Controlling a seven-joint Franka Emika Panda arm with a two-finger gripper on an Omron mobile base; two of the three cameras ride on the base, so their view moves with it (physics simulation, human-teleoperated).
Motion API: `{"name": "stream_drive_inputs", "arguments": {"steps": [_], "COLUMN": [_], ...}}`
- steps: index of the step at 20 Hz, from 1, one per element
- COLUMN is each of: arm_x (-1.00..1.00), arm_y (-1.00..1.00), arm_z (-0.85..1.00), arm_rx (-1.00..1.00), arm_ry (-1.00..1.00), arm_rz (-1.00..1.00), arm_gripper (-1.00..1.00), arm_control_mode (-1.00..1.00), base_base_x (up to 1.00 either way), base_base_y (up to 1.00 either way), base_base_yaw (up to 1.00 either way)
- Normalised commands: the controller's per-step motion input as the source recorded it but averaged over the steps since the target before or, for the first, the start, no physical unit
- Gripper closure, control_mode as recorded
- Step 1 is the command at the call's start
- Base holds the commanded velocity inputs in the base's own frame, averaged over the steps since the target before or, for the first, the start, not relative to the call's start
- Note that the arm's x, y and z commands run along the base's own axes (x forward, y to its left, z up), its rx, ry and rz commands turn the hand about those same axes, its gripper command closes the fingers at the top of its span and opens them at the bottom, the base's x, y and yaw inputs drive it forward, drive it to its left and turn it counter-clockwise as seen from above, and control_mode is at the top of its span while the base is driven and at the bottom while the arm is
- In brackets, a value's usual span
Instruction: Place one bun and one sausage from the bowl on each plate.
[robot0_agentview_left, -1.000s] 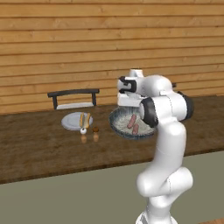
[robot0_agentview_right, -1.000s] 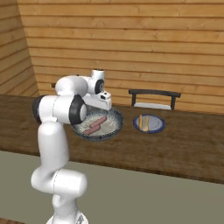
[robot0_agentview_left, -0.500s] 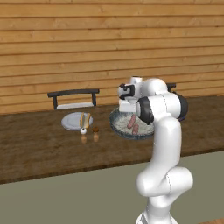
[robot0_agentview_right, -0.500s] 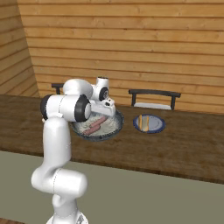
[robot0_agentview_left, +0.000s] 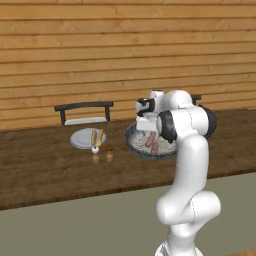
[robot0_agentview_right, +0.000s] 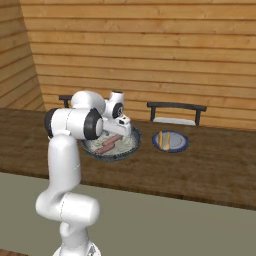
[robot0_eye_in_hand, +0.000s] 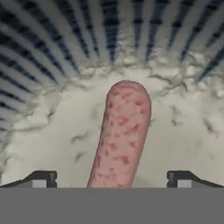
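The bowl (robot0_agentview_left: 133, 145) (robot0_agentview_right: 113, 157), dark with a striped rim (robot0_eye_in_hand: 65, 35) and pale inside, sits mid-counter with two pink sausages (robot0_agentview_left: 152, 141) (robot0_agentview_right: 107, 145) in it. My gripper (robot0_agentview_left: 148, 128) (robot0_agentview_right: 123, 132) points down into the bowl. In the hand view it (robot0_eye_in_hand: 111, 181) stands open, its fingertips (robot0_eye_in_hand: 41, 179) on either side of one sausage (robot0_eye_in_hand: 122, 135) and apart from it. A pale grey plate (robot0_agentview_left: 77, 140) lies left of the bowl with a tan bun (robot0_agentview_left: 98, 135) on it. A blue-rimmed plate (robot0_agentview_right: 181, 145) lies right of the bowl, also carrying long tan food (robot0_agentview_right: 161, 139).
Two small shakers (robot0_agentview_left: 102, 155) stand in front of the grey plate. Dark chair backs (robot0_agentview_left: 84, 107) (robot0_agentview_right: 176, 106) rise behind the counter against the wooden wall. The counter's front edge runs below the bowl.
The hand has swung slightly right and dropped lower over the bowl. The jaws have stayed open.
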Motion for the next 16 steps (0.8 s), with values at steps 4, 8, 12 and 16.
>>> {"name": "stream_drive_inputs", "arguments": {"steps": [4, 8, 12, 16], "arm_x": [0.00, 0.00, 0.00, 0.00], "arm_y": [0.05, 0.01, 0.00, 0.00], "arm_z": [-0.16, -0.17, -0.20, 0.00], "arm_rx": [0.00, 0.00, 0.00, 0.00], "arm_ry": [0.00, 0.00, 0.00, 0.00], "arm_rz": [-0.11, -0.08, -0.01, 0.00], "arm_gripper": [-1.00, -1.00, 1.00, 1.00], "arm_control_mode": [-1.00, -1.00, -1.00, -1.00], "base_base_x": [0.00, 0.00, 0.00, 0.00], "base_base_y": [0.00, 0.00, 0.00, 0.00], "base_base_yaw": [0.00, 0.00, 0.00, 0.00]}}
